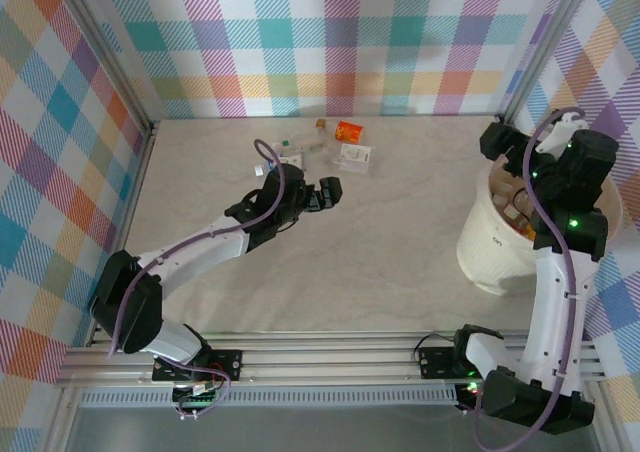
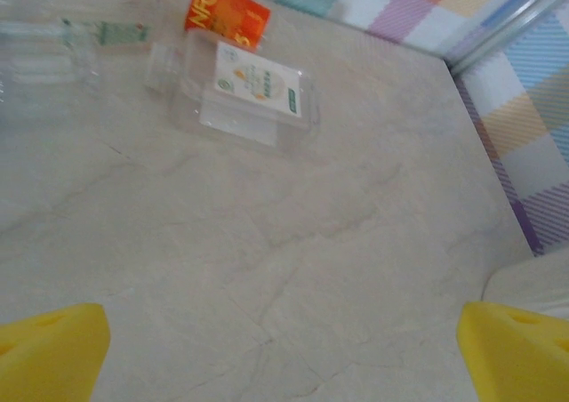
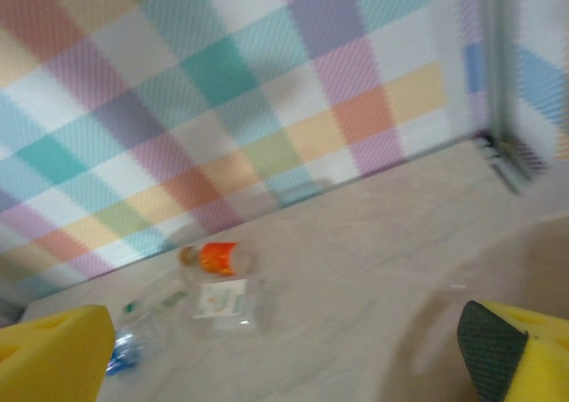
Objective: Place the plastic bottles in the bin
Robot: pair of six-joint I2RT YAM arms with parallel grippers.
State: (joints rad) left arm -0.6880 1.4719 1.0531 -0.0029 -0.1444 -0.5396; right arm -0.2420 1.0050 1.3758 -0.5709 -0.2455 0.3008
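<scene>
In the top view the left hand (image 1: 330, 190) hangs over the desk (image 1: 400, 262) left of centre. Its fingers are spread apart with nothing between them. In the left wrist view its yellow fingertips (image 2: 49, 353) sit in the bottom corners, with bare marbled desk between.

Just above that hand, in the upper middle of the top view, the loose plastic bottles (image 1: 330, 147) lie huddled near the checked wall (image 1: 330, 42). Leftmost is a clear bottle with a blue and white label, then one with a green label (image 1: 293, 153), flattened, almost see-through, lying on its side. Next is a bottle with an orange label (image 1: 349, 130), closest to the wall; the left wrist view shows white letters "NFC" on it. Just below it lies a flat clear pack with a white label (image 1: 356, 156), face up. It is right against the orange one, though whether they touch I cannot tell. The blurred right wrist view shows the blue label (image 3: 123, 353) at the left end of the same huddle.

At the right of the top view stands the bin (image 1: 490, 257), a round cream-white bucket, upright. The bottles inside the bin (image 1: 515, 212) are partly hidden by the arm. The right hand (image 1: 500, 140) sits in the frame just above the bin's upper-left rim, fingers apart and empty. Its yellow fingertips (image 3: 53, 353) frame the bottom corners of the right wrist view.
</scene>
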